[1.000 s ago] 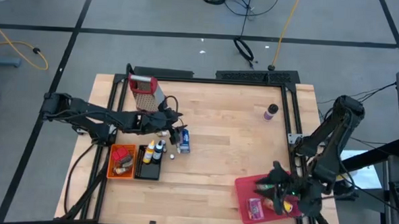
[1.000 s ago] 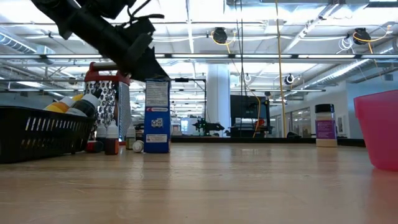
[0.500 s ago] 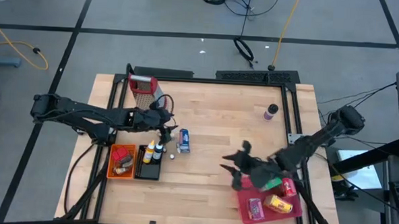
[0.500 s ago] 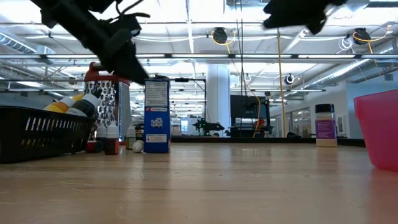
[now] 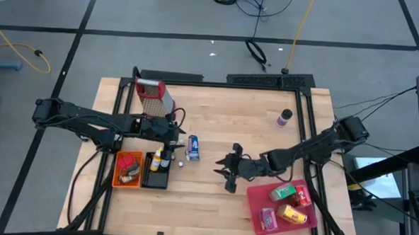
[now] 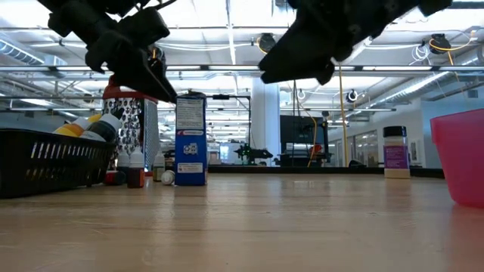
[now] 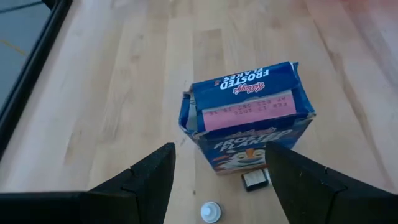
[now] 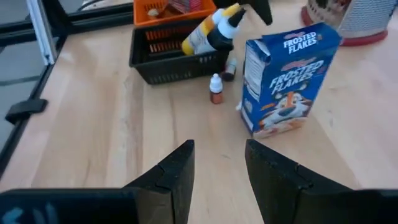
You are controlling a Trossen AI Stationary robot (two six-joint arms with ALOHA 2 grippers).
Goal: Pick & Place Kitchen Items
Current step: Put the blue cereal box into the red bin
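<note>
1. Containers: pink bin [image 5: 256, 212] holds cartons and an orange packet; black basket [image 5: 155, 179] holds bottles; orange basket [image 5: 118, 177] holds small things.
2. Left gripper [image 7: 217, 180], fingers [image 7: 152, 177] apart and empty, hovers just before the upright blue carton [image 7: 249, 115].
3. Right gripper [image 8: 217, 168], fingers [image 8: 177, 171] partly apart and empty, reaches well above the table toward that carton, well short of it.
</note>
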